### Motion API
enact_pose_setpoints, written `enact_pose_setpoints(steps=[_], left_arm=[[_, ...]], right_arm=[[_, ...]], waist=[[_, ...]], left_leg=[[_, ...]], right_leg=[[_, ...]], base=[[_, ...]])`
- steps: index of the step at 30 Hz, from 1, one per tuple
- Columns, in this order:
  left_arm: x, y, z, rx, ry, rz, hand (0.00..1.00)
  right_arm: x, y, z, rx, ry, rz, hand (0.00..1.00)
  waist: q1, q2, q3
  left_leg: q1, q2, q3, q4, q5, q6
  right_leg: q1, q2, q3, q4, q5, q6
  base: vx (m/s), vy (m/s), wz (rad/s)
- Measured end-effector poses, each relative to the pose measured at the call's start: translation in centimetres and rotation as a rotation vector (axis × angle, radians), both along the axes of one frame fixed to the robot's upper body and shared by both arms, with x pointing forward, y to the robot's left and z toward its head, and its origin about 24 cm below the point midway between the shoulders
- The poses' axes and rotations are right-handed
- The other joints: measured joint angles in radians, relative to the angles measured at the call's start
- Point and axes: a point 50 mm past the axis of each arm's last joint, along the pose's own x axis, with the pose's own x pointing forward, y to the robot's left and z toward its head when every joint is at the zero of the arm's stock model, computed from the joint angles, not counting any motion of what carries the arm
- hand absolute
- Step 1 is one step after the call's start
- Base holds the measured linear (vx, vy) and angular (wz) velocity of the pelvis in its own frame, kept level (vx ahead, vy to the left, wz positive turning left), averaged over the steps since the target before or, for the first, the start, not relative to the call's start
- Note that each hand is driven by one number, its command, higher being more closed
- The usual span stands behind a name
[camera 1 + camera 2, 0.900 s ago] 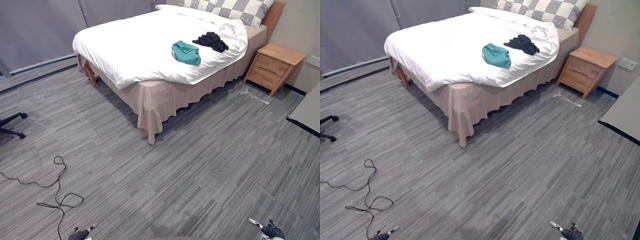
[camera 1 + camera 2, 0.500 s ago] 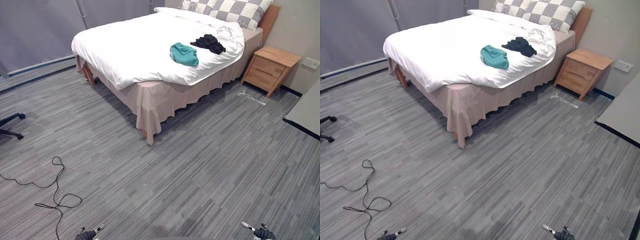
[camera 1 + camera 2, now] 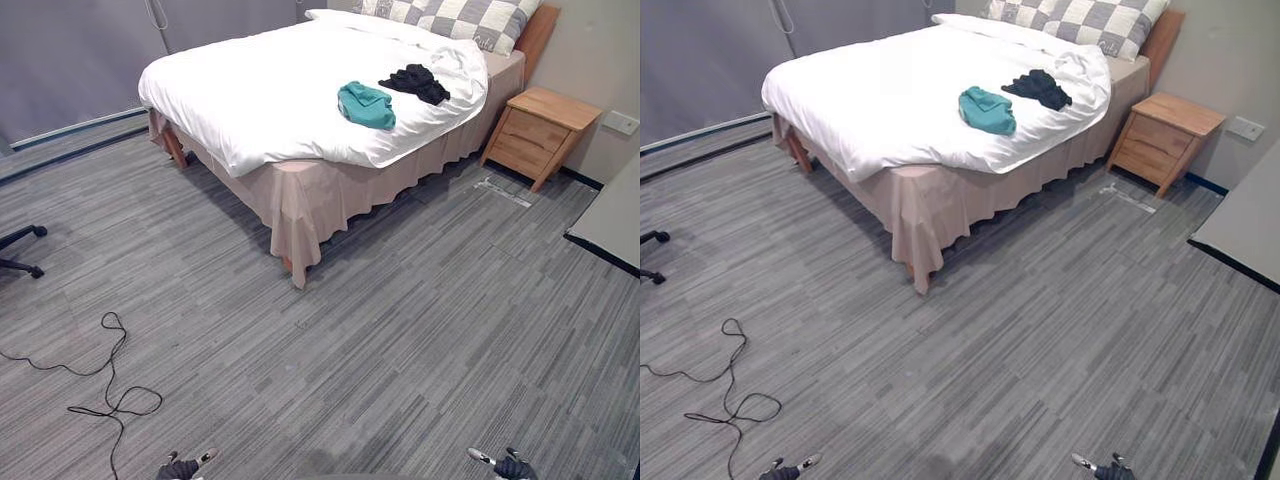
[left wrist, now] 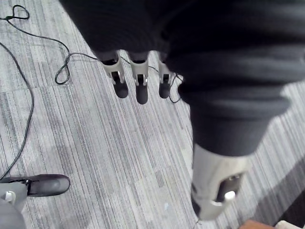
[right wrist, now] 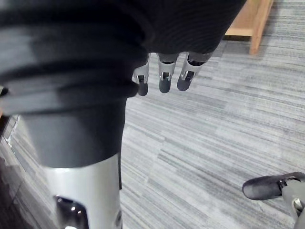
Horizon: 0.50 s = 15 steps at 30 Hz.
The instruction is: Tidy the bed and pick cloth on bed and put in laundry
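A: Starting with the left eye view. Spotting the laundry anywhere?
B: Finding a crumpled teal fabric cloth (image 3: 366,105) lying on the white-duveted wooden bed (image 3: 250,100), toward its near edge. Also finding a crumpled black fabric cloth (image 3: 415,83) near it but apart, closer to the grey-and-white checked pillow (image 3: 470,15). Catching the left hand (image 3: 180,468) and the right hand (image 3: 510,467) hanging low at the bottom edge over the grey striped floor (image 3: 400,330), well apart from the bed.
A: Moving to the right eye view?
B: Getting the same layout, and noticing a light wooden bedside cabinet (image 3: 1165,128) standing just beside the bed's head end.
A: Checking the left wrist view now?
B: Seeing fingers (image 4: 138,83) hanging straight and loose, pointing down at the floor, thumb (image 4: 214,186) set apart, holding nothing.
A: And looking along the right wrist?
B: Seeing much the same: fingers (image 5: 163,78) straight and relaxed, thumb (image 5: 90,191) off to one side, gripping nothing, hovering above the floor.
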Motion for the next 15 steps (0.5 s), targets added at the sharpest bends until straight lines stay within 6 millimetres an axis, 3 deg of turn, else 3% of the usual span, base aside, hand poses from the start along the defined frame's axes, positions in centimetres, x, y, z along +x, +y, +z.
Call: enact_pose_setpoints(steps=[6, 8, 9, 13, 15], left_arm=[[0.1, -0.6, -0.1, -0.009, 0.004, -0.025, 0.00], [0.6, -0.7, -0.1, -0.010, -0.007, -0.034, 0.00], [1.3, -0.6, 0.0, -0.005, -0.013, -0.064, 0.00], [1.2, -0.6, 0.0, 0.005, 0.016, -0.115, 0.00], [0.9, -0.1, 0.0, 0.016, 0.032, -0.113, 0.00]], right_arm=[[-1.3, 0.0, -0.2, 0.005, 0.027, -0.007, 0.00], [-1.1, 0.1, -0.2, 0.005, 0.021, -0.007, 0.00], [-0.8, 0.7, -0.4, 0.018, 0.015, -0.007, 0.00], [-0.4, 2.0, -0.8, 0.050, 0.017, 0.030, 0.00], [-0.7, 2.2, -0.9, 0.059, 0.025, 0.029, 0.00]], waist=[[-0.001, -0.006, 0.007], [-0.002, -0.004, 0.030], [-0.001, -0.016, 0.059], [-0.002, -0.031, 0.099], [-0.003, -0.023, 0.116]], left_leg=[[-0.001, 0.001, 0.001, 0.001, -0.002, 0.002], [-0.003, 0.001, 0.005, 0.010, -0.013, 0.007], [-0.009, -0.010, 0.011, 0.048, -0.042, 0.014], [-0.017, 0.000, 0.042, 0.134, -0.092, 0.024], [0.016, 0.020, 0.055, 0.141, -0.106, 0.011]], right_leg=[[-0.004, 0.000, 0.007, 0.013, -0.004, 0.000], [-0.049, -0.009, 0.007, 0.116, -0.057, 0.003], [-0.119, -0.042, 0.008, 0.279, -0.137, 0.024], [-0.280, -0.099, -0.031, 0.630, -0.155, 0.112], [-0.306, -0.115, -0.075, 0.667, -0.211, 0.102]], base=[[-0.03, -0.039, -0.01], [-0.04, -0.002, -0.01], [-0.12, -0.004, -0.06], [-0.02, 0.005, -0.22], [0.11, 0.007, -0.25]])
